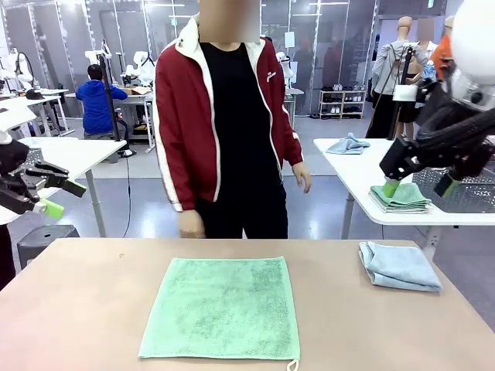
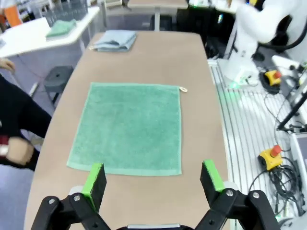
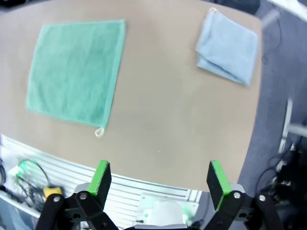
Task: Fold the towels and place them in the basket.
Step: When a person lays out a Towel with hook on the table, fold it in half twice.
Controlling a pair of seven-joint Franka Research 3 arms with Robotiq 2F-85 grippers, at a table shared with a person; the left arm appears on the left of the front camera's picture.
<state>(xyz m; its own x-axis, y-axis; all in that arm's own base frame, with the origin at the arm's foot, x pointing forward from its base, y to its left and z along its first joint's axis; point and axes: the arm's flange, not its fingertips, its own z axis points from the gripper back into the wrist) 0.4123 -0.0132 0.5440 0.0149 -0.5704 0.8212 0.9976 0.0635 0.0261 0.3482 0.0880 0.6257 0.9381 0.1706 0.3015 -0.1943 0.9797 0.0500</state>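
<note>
Your left pincer point(image 2: 153, 173) and right pincer point(image 3: 159, 175) gape wide, empty. The green towel point(image 1: 220, 308) lies unfolded; the blue towel point(image 1: 398, 267), right, is folded but not basketed.

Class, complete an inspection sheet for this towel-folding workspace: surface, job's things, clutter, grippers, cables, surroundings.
Surface: tan table, carrying two towels.
Job's things: green towel spread flat in the middle; blue towel loosely folded toward the robot's right; basket on the white side table, near stacked green towels.
Clutter: nothing seen.
Grippers: left gripper and right gripper open, above the table, fingers empty.
Cables: loose cables on the slatted metal platform by a yellow emergency-stop box.
Surroundings: person in a red jacket standing at the far side.
</note>
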